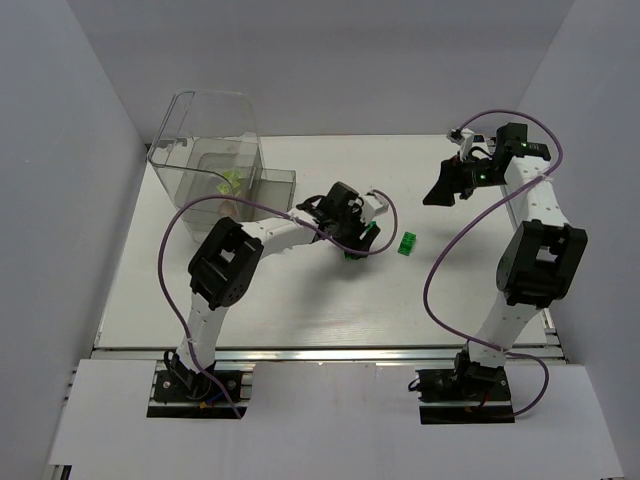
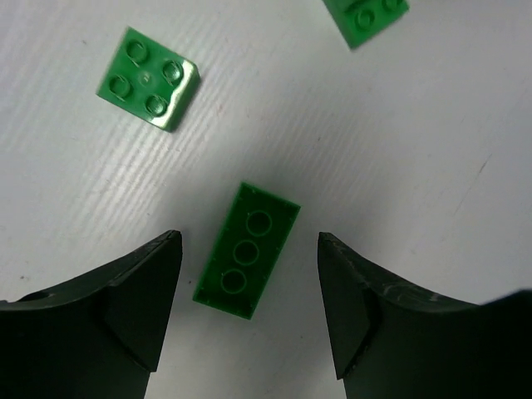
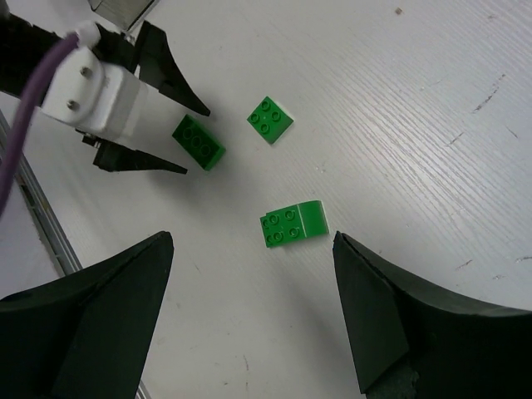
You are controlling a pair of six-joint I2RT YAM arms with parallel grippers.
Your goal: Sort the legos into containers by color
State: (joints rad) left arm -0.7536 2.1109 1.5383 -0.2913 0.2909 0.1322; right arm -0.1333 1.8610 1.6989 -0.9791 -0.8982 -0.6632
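Three green legos lie on the white table. A long one [image 2: 247, 249] lies underside up between the open fingers of my left gripper [image 2: 249, 238], which hovers low over it without touching. A square one [image 2: 150, 79] lies just beyond it. A sloped one [image 1: 407, 243] lies to the right. The right wrist view shows the long [image 3: 199, 142], square [image 3: 271, 120] and sloped [image 3: 294, 224] ones. My right gripper [image 3: 253, 241] is open and empty, high above them. The clear bin [image 1: 215, 150] stands at the far left with yellow-green legos [image 1: 232, 182] inside.
White walls enclose the table on the left, back and right. A low clear compartment [image 1: 278, 185] juts from the bin's right side. The left arm's purple cable [image 1: 200, 210] loops near the bin. A metal rail [image 1: 320, 352] runs along the near edge.
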